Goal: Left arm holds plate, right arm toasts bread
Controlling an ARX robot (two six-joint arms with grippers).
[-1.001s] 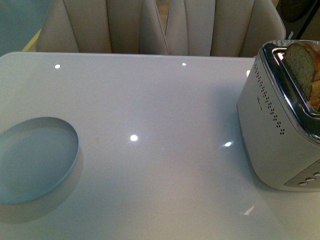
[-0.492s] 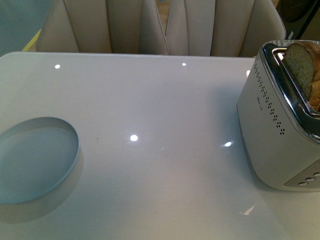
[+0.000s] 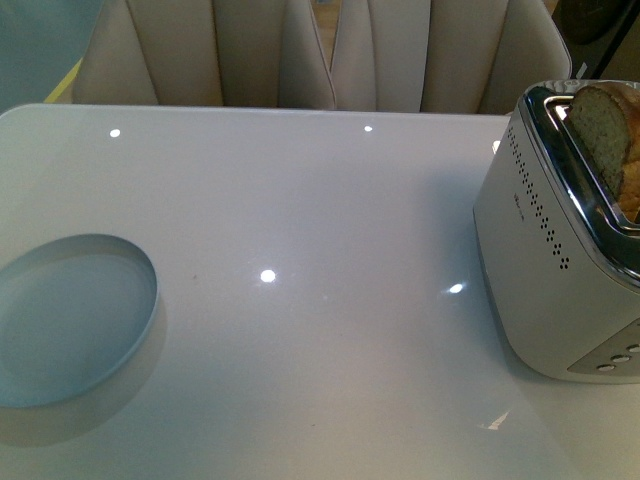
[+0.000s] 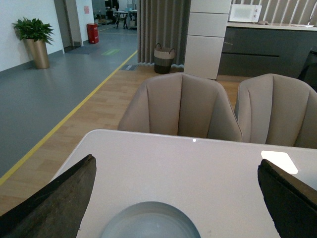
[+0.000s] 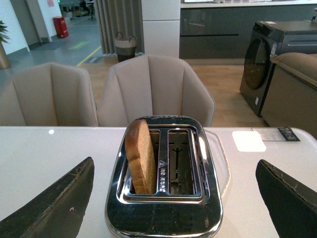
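Note:
The pale-blue plate (image 3: 70, 320) lies on the white table (image 3: 320, 220) at the near left, and nothing is on it. In the left wrist view the plate (image 4: 148, 223) shows between the two black fingers of my left gripper (image 4: 178, 198), which is open and apart from it. The bread (image 3: 605, 130) stands upright in one slot of the silver toaster (image 3: 560, 260) at the right. From the right wrist, the bread (image 5: 140, 156) pokes out of the toaster (image 5: 163, 198), with my right gripper (image 5: 176, 198) open on either side of the toaster, touching nothing. Neither arm shows in the front view.
Beige chairs (image 3: 320, 50) stand behind the table's far edge. The toaster's second slot (image 5: 181, 161) holds nothing. The toaster's buttons (image 3: 615, 360) face the near right corner.

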